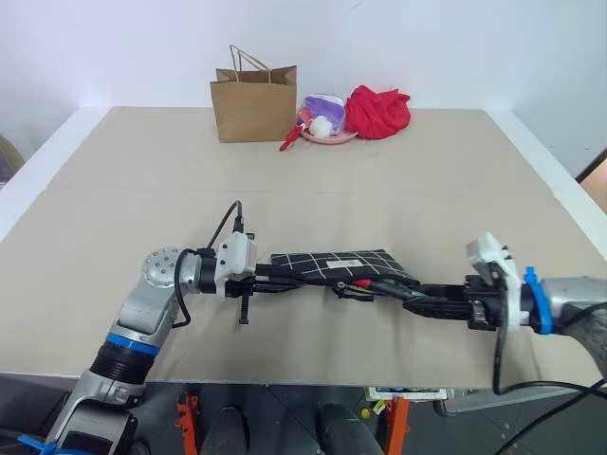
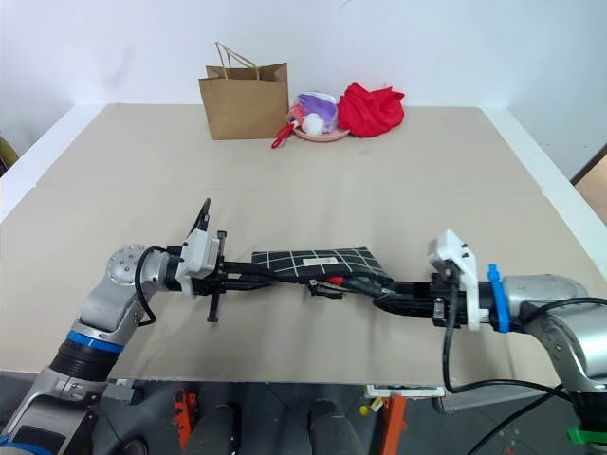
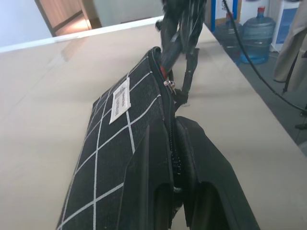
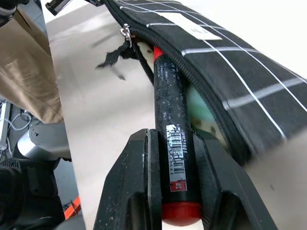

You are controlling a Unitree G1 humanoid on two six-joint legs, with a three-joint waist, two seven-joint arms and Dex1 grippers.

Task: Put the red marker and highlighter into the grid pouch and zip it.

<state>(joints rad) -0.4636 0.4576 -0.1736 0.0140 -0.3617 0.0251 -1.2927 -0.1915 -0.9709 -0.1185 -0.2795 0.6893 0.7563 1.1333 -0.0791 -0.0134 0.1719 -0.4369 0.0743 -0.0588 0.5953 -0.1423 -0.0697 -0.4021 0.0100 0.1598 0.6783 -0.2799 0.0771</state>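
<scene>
Left claw [image 1: 258, 278] clamped tight on pouch [image 1: 332, 263], held above counter's near edge; right claw [image 4: 175, 158] pinching marker [image 4: 171, 125], tip inside mouth. Could snag on zipper teeth, jam against highlighter [image 4: 199, 108], pop loose.

A brown paper bag [image 1: 254, 104], pink dish [image 1: 327, 136] and red cloth [image 1: 377, 111] line the table's [image 1: 114, 190] far edge.

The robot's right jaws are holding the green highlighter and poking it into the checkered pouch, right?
Not quite. The right gripper holds the red marker, black with red ends, not the highlighter. The right wrist view shows its tip going into the grid pouch; something pale green already lies inside the opening. The rest is right.
</scene>
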